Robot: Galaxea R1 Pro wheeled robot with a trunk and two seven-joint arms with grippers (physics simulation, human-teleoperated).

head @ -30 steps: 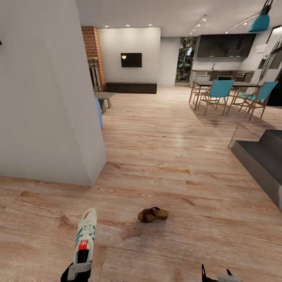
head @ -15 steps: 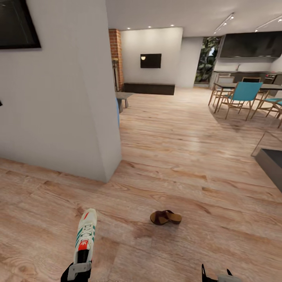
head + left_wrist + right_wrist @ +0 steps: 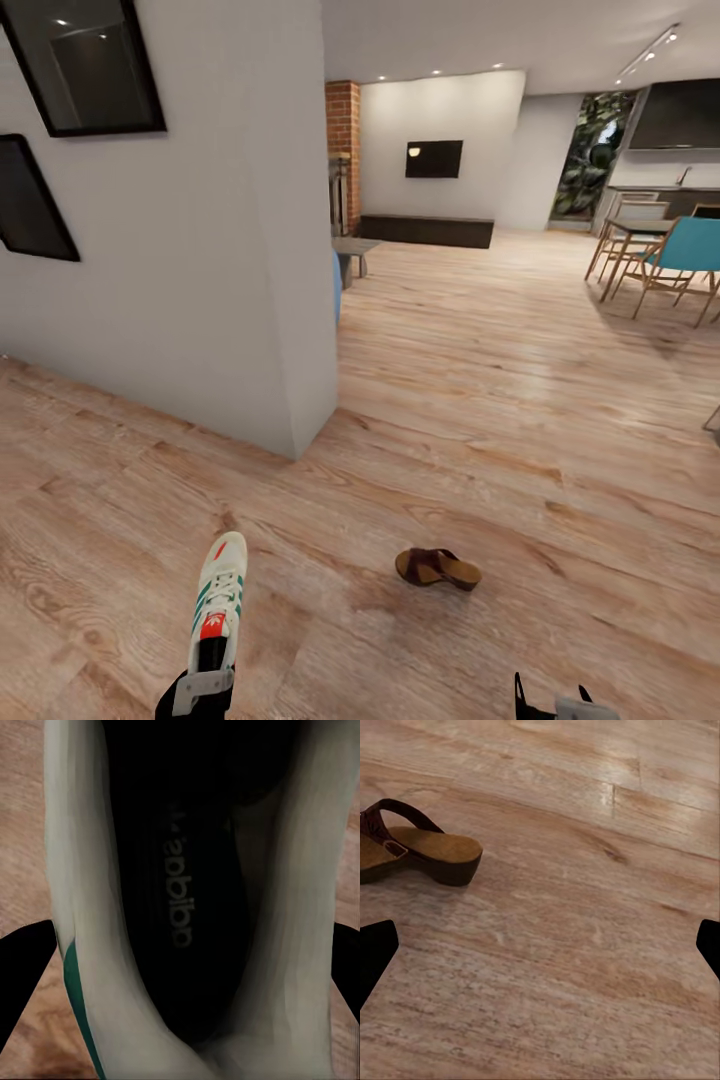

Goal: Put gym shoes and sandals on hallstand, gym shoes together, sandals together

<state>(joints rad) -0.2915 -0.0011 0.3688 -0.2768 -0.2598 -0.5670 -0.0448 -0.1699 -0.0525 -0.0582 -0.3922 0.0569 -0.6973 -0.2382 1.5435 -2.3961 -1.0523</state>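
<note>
A white gym shoe with green stripes and a red tongue patch hangs toe-forward at the lower left of the head view, with my left gripper shut on its heel end. In the left wrist view the shoe's dark insole sits between the black fingers. One brown sandal lies on the corridor floor, ahead and between both arms. My right gripper is open and empty, with the sandal off to one side of it, apart from the fingertips. The hallstand is out of view.
A white wall corner juts out ahead on the left, with dark framed pictures on it. Open wood floor runs beyond towards a low table, a wall TV and teal dining chairs at far right.
The whole view has swung left: the wall's pictures have come into view and the dark step at right has gone. Both grippers and the held shoe keep their places in the picture.
</note>
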